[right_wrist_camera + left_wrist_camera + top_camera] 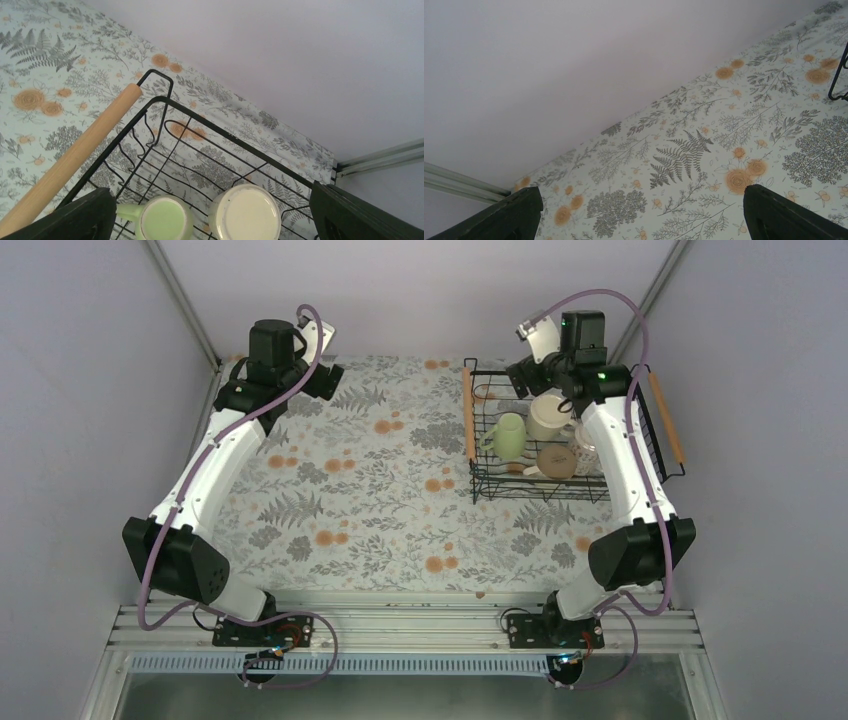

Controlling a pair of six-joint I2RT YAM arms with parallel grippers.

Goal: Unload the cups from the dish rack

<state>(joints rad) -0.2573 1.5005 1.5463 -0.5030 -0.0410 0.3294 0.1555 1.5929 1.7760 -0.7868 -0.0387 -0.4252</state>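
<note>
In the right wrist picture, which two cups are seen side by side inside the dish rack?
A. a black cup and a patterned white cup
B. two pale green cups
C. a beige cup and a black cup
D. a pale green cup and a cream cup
D: seen from above in the right wrist view, the pale green cup sits beside the cream cup, within the wires of the dish rack.

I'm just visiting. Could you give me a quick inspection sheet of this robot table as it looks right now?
Surface: flowered cloth, flat.
Job's things: black wire rack at far right; green cup, cream cup and beige cup inside.
Clutter: nothing seen.
Grippers: left gripper open above bare cloth; right gripper open above the rack.
Cables: purple cables looped along both arms.
Surroundings: pale walls, metal rail at near edge.
</note>
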